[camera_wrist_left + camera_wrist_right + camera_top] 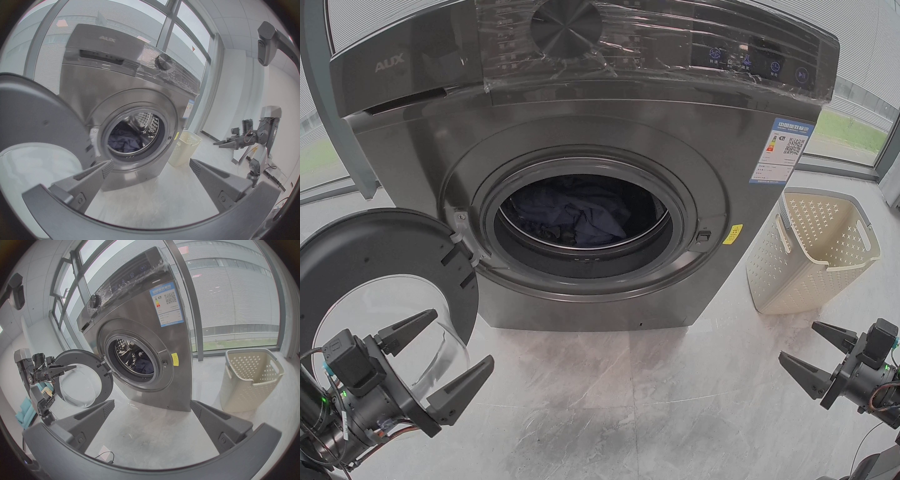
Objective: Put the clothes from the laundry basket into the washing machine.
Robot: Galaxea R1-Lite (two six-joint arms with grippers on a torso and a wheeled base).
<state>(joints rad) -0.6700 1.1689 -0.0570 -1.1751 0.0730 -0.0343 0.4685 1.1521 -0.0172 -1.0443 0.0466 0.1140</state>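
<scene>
Clothes (569,212) inside washing machine (650,125), well beyond left end effector (462,337)

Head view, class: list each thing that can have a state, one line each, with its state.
Door: swung open.
Clothes: dark, lying inside the drum.
Laundry basket: upright, looks empty.
Left gripper: jaws open, holding nothing.
Right gripper: jaws open, holding nothing.

The washing machine (425,144) bears a blue-topped label (782,150) and yellow sticker (732,234)
</scene>
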